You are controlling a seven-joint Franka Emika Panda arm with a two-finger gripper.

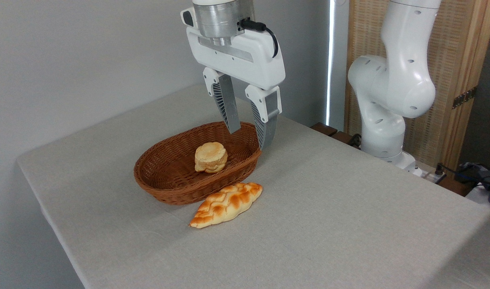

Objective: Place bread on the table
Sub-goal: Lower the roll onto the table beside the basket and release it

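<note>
A single fixed camera looks across a worktop (349, 224) covered in light grey-beige cloth. The robot's 2 fingers (249, 138) hang from the white hand at the top centre, spread apart with nothing between them, their tips poised over the far right rim of a brown wicker basket (165, 186). Inside the basket, below and to the left of the fingers, sits 1 small round bun (211, 157). The bread (227, 204), a braided golden loaf with pointed ends, lies flat on the worktop outside the basket, just beside its near rim and possibly touching it. From the fingers it lies below and nearer the camera, slightly to the left, with the basket's near wall between the 2. Its long axis runs diagonally, from a lower-left tip up to a right-hand tip that is the end closer to the fingers. Since the loaf rests on the cloth and the fingers hold nothing, the task looks complete. The arm's white base (383, 132) stands well off to the right, at the worktop's far edge.
</note>
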